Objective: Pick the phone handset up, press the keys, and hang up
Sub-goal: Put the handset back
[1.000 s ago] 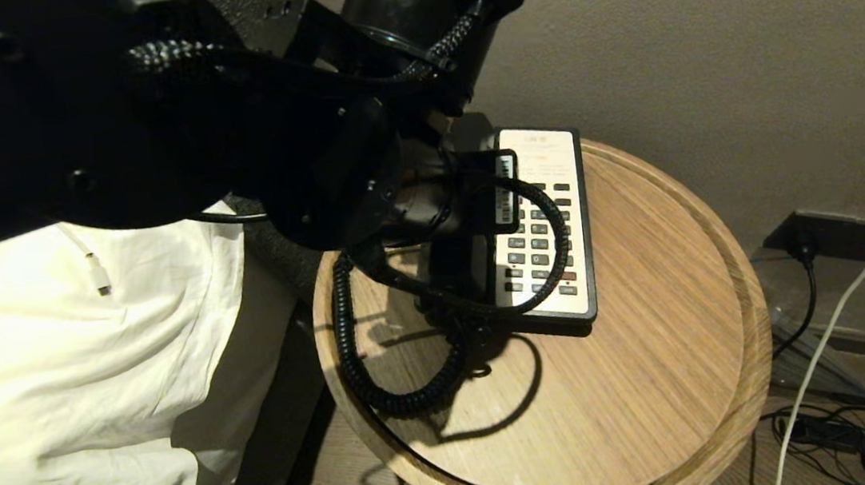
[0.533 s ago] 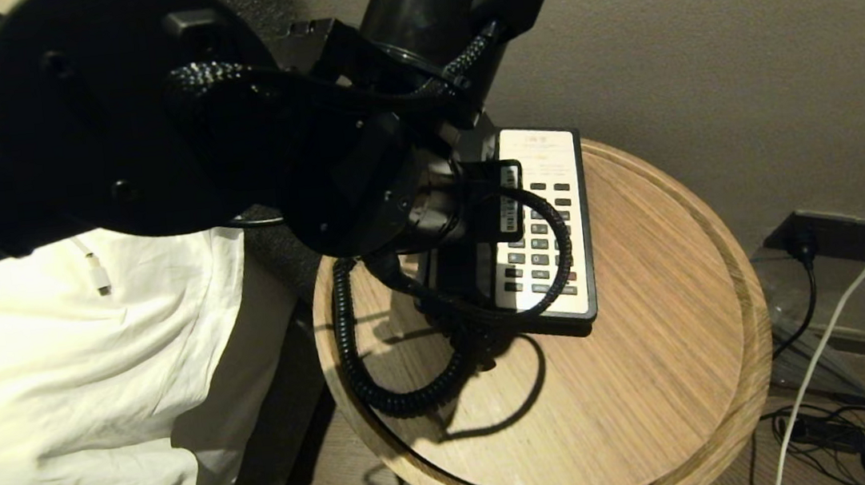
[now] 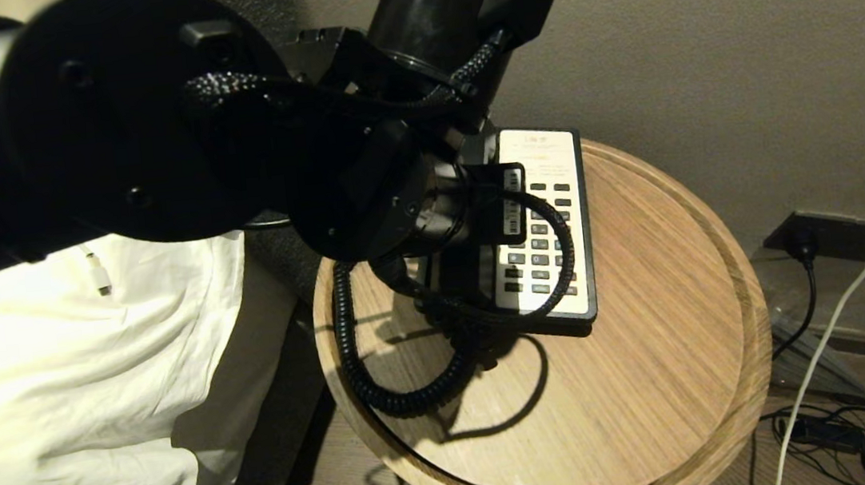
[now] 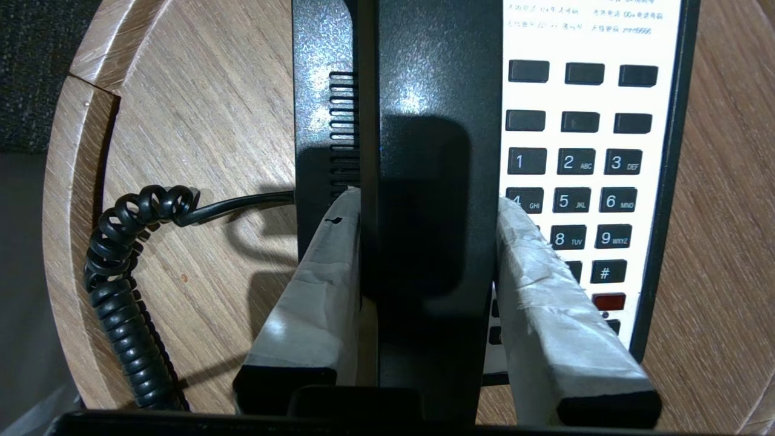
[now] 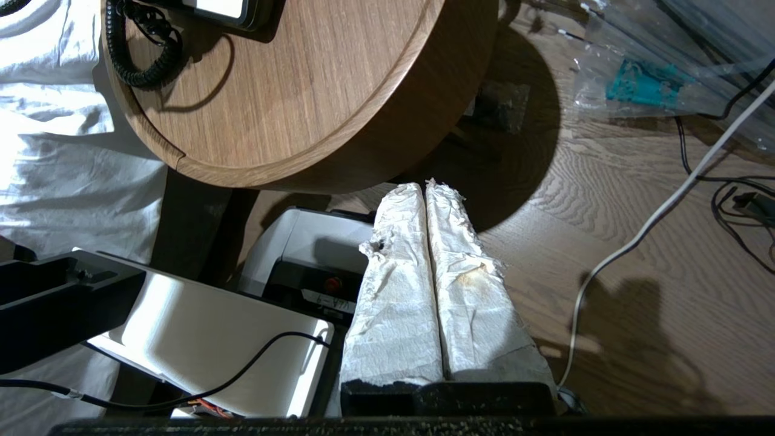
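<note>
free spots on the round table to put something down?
Bare wood on the round table: the broad near part in front of the phone base and the strip to its right. Crowded on the left: coiled cord, left pincer gripping the phone handset.

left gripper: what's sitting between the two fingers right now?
The phone handset. In the left wrist view the left gripper has one taped finger on each side of it, pressed against its flanks, with the keys beside it on the faceplate.
</note>
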Controlling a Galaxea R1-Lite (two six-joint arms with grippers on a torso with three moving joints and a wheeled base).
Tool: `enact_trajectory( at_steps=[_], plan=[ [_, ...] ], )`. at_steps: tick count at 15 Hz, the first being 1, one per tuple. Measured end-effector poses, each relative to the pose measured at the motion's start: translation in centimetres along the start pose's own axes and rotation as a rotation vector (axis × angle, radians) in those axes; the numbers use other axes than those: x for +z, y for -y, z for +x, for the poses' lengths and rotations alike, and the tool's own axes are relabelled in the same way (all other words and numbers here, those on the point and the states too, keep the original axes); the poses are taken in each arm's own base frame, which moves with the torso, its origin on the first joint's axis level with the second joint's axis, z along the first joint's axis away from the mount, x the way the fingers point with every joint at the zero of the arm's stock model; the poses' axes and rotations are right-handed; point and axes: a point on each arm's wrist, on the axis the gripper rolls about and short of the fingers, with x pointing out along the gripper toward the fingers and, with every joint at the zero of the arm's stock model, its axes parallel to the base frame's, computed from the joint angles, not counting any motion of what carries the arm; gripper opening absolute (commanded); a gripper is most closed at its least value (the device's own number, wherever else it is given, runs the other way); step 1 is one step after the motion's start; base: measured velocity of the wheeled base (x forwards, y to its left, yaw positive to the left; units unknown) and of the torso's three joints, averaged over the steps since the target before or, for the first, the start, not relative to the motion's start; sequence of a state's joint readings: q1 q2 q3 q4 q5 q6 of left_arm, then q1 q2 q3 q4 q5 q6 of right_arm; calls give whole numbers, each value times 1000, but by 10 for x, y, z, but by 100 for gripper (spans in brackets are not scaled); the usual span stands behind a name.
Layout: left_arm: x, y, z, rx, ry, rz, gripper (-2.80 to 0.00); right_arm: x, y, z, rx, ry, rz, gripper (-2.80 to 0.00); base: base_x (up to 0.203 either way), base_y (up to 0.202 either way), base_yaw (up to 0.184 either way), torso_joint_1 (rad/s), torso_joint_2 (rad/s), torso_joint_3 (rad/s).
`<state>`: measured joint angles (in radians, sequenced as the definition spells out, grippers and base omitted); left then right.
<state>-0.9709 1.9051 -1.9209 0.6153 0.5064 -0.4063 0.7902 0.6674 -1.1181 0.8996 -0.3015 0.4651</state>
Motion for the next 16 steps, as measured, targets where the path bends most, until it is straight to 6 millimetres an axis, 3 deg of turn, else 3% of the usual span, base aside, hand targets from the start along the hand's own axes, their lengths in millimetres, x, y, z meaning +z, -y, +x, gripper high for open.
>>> enact_trajectory(
  at_steps=[5, 6, 16],
  plan=[
    [-3, 0, 2, 5, -15, 10, -280, -1, 0, 0, 3, -6, -1, -280, 0, 0, 0, 0, 0, 0],
    [-4, 0, 1, 7, -22, 15, 0, -1, 0, 0, 3, -7, -1, -280, 0, 0, 0, 0, 0, 0],
    [1, 3, -10, -23, 13, 0, 0, -3, 0, 3, -5, -20, -8, -280, 0, 0, 0, 0, 0, 0]
  ],
)
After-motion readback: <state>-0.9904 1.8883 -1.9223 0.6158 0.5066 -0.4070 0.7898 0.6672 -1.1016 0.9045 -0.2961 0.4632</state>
